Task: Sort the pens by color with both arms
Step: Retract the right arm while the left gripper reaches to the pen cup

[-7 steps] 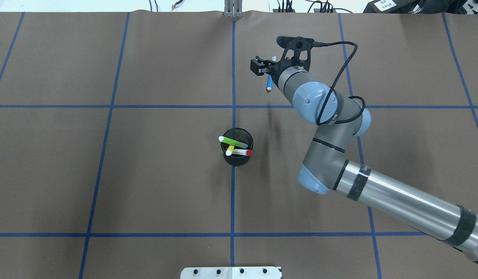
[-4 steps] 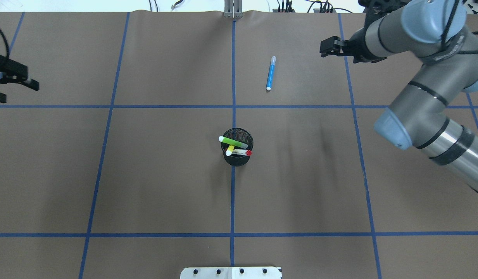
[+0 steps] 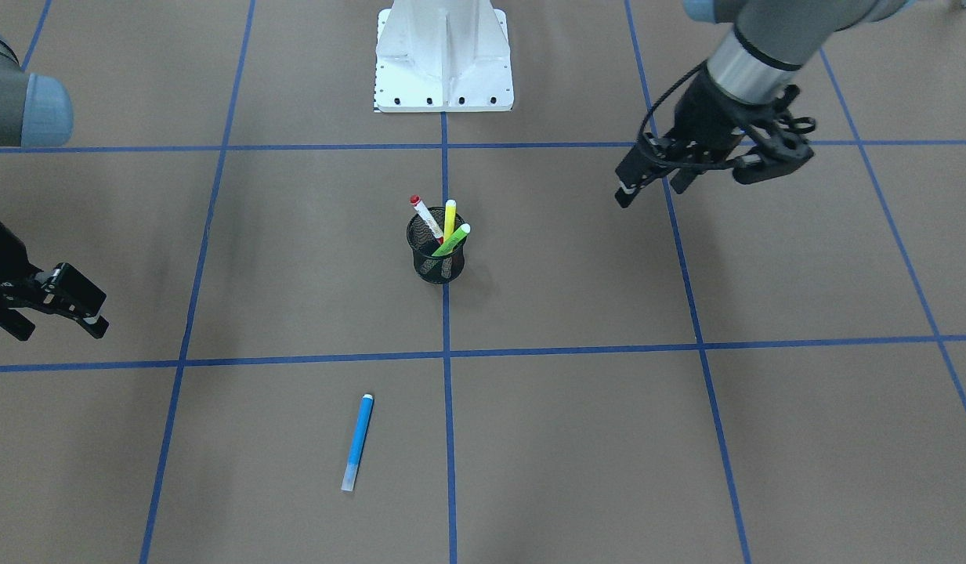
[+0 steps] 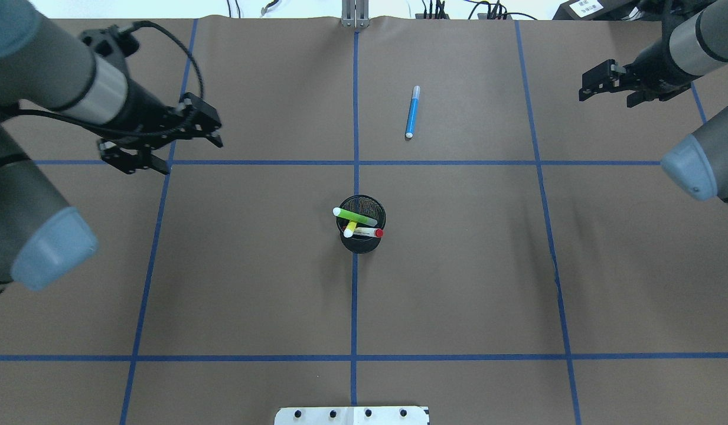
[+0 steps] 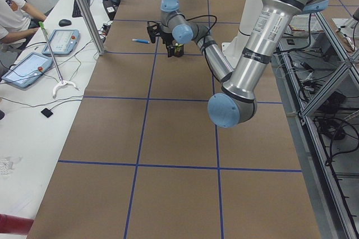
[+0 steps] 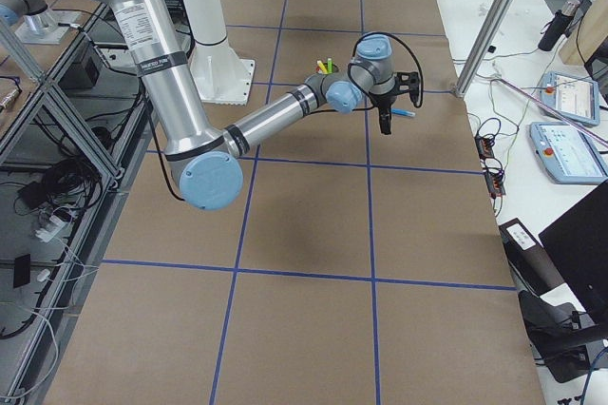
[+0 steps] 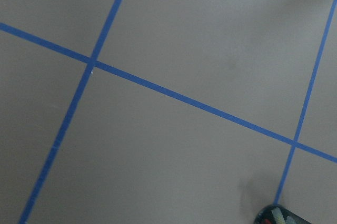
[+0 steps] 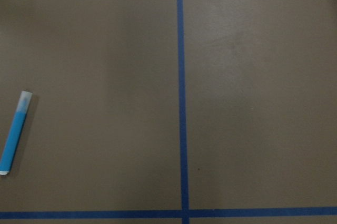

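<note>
The blue pen (image 4: 412,111) lies flat on the brown table, a little right of centre; it also shows in the front view (image 3: 357,442) and the right wrist view (image 8: 14,132). The green pen (image 4: 355,216), the yellow pen (image 4: 351,227) and the white pen with red cap (image 4: 366,232) stand in a black mesh cup (image 4: 362,242) at the table's centre. My left gripper (image 4: 192,156) is open and empty, far left of the cup. My right gripper (image 4: 606,99) is open and empty, well right of the blue pen.
Blue tape lines (image 4: 355,162) divide the table into squares. The white pedestal base (image 3: 443,55) stands at the robot's edge. An operators' side table with tablets (image 5: 56,42) and cables runs along the far edge. The cup's rim shows in the left wrist view (image 7: 279,216).
My right gripper swung away to the right. My left arm came in from the left edge toward the middle.
</note>
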`<action>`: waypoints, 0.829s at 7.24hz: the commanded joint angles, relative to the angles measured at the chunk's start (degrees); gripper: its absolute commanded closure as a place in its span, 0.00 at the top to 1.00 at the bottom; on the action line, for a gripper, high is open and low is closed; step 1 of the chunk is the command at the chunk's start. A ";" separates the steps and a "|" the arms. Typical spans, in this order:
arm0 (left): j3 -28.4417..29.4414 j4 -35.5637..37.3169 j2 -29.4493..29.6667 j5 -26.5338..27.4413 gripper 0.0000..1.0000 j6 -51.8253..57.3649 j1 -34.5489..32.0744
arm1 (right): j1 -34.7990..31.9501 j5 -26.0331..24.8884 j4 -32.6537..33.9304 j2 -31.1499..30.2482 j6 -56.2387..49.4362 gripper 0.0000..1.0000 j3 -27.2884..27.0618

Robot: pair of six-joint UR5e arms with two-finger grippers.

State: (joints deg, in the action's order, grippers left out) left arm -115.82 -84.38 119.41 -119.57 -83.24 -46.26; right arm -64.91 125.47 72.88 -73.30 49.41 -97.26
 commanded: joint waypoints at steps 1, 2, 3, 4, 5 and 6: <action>0.59 13.53 11.08 12.12 1.00 -1.74 9.83 | -5.55 8.61 0.51 -0.44 -5.16 0.99 3.90; 2.17 13.98 14.07 18.17 1.00 -3.32 12.65 | -6.02 9.61 0.51 -0.79 -8.42 0.99 5.14; 7.23 17.64 19.84 20.23 1.00 -3.42 13.55 | -6.02 9.62 0.42 -0.97 -8.54 0.99 5.50; 15.63 21.15 28.34 20.60 1.00 -3.33 13.73 | -6.11 9.88 0.33 -1.66 -8.55 0.99 5.42; 21.55 22.06 33.12 21.82 1.00 -3.51 15.13 | -6.37 10.15 0.51 -2.28 -8.55 0.99 5.42; 29.00 22.50 37.52 25.31 0.99 -3.42 17.06 | -6.37 10.06 0.68 -2.46 -8.55 0.99 5.77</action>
State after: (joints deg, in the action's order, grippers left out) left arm -95.66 -63.05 150.78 -97.58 -86.65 -31.26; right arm -71.16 135.45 73.38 -75.34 40.93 -91.79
